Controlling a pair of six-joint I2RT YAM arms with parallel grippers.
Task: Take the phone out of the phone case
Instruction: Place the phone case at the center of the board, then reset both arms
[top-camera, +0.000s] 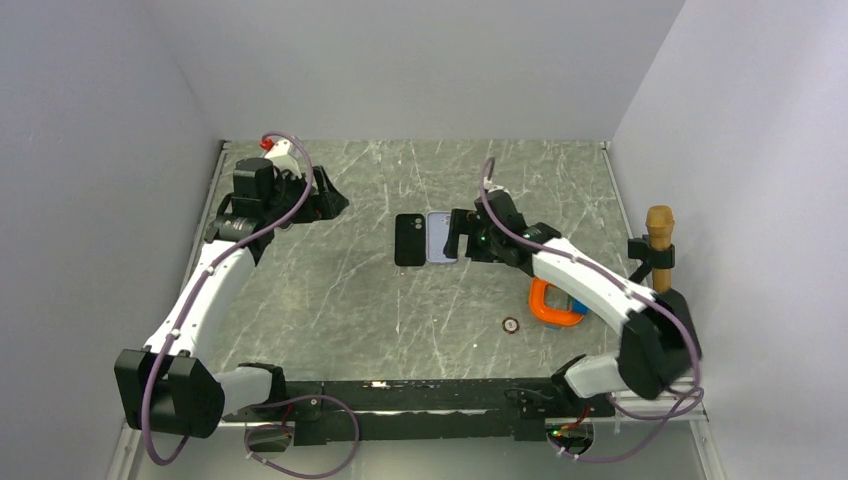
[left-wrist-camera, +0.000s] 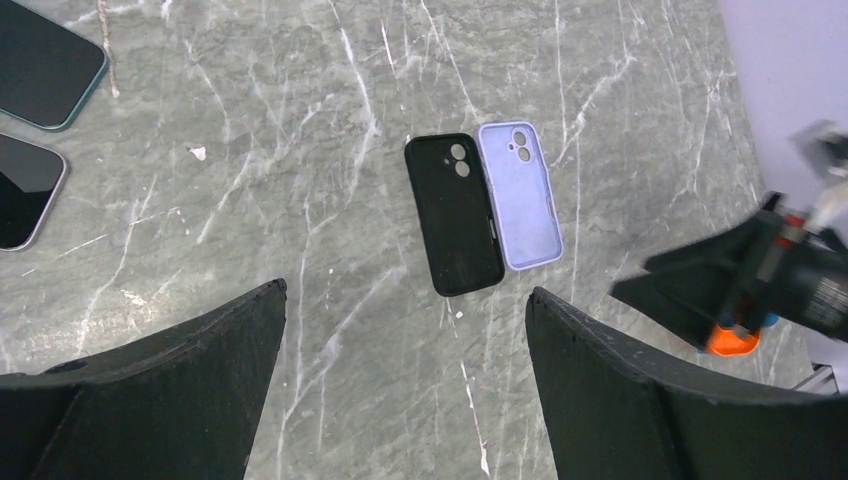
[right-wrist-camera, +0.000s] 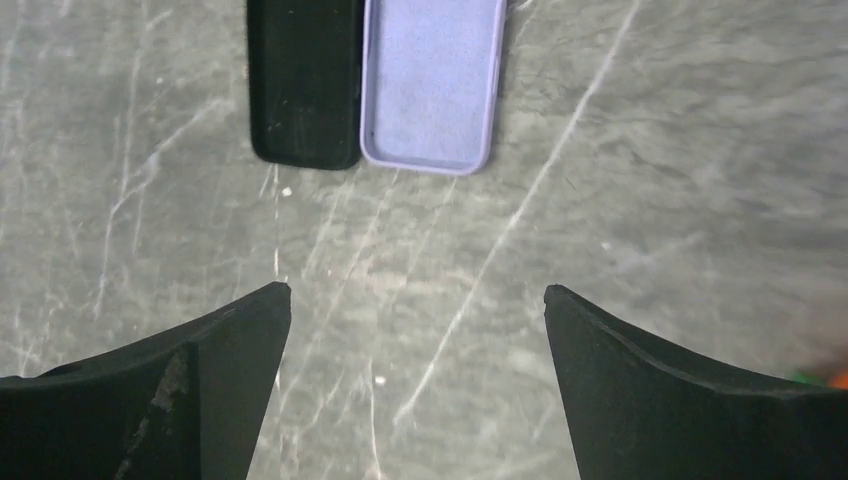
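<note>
grey veined stone forms the table (top-camera: 330, 310), boxed in by pale walls, and near its middle two cases are laid side by side, touching along their long edges: a black case (left-wrist-camera: 458, 215) and a lilac case (left-wrist-camera: 520, 195), both open side up and both seen to be empty. two phones are found well apart from them in the left wrist view, screens up: a teal-edged phone (left-wrist-camera: 45, 60) and a silver-edged phone (left-wrist-camera: 22, 188); which one belongs to which case cannot be told. the task is judged to be essentially done

the right gripper (right-wrist-camera: 418, 290) is held above the table near the lilac case, its jaws spread wide with nothing between them; the left gripper (left-wrist-camera: 405, 290) is held well away at the far left of the table, jaws likewise wide and empty

trouble from here would be caused mainly by the retreat: if the right gripper is drawn back low or swung sideways, the lilac case could be clipped by a finger and both cases shoved across the smooth stone. the phones are not made out in the top view, so they could be struck or scraped if the left arm is lowered carelessly. an orange object (top-camera: 553, 305) by the right arm could also be knocked
</note>
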